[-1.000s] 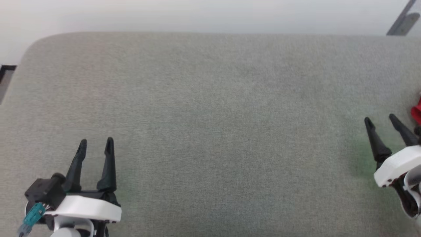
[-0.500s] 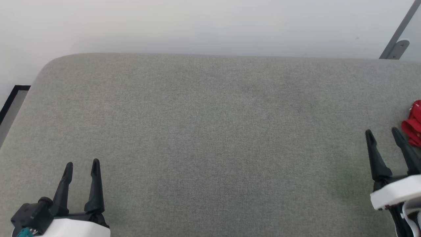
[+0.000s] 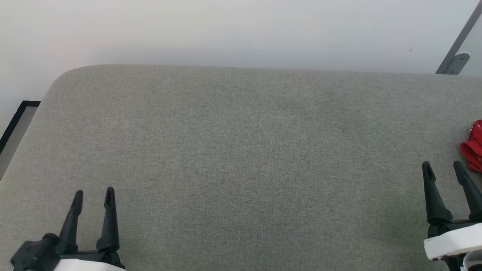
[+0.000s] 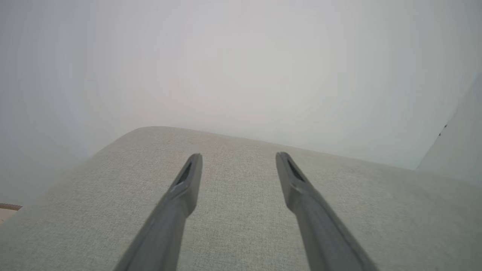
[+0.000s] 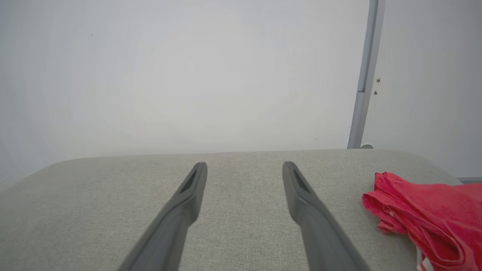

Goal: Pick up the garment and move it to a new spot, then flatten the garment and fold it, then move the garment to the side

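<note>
- Head view: a grey fabric-covered table (image 3: 241,150) with a rounded far left corner stands against a plain pale wall (image 3: 226,30).
- The left gripper (image 3: 94,191) rises at the near left edge of the table. Its two dark fingers are set moderately apart and hold nothing.
- The right gripper (image 3: 442,164) rises at the near right edge. Its fingers are spread about as far and are also empty.
- The garment (image 3: 473,148), a bunched bright red cloth, lies at the table's right edge and is cut off by the side of the view. It sits just beyond and to the right of the right gripper's fingertips, apart from them.
- A slanted grey metal post (image 3: 457,62) stands behind the far right edge of the table.
- Left wrist view: the left gripper (image 4: 238,156) points across bare grey fabric toward the table's far edge. Its fingers are parted, with a clear gap and nothing between them. The wall beyond is a soft blur.
- Right wrist view: the right gripper (image 5: 244,164) points toward the far edge, its fingers parted and empty.
- The garment (image 5: 433,214) lies crumpled in folds on the table, to the right of the right finger and apart from it. It is close to the right edge, nearer than the rounded far right corner.
- A sliver of white trim shows at the garment's lower edge.
- The grey post (image 5: 363,75) stands upright behind the far edge.
</note>
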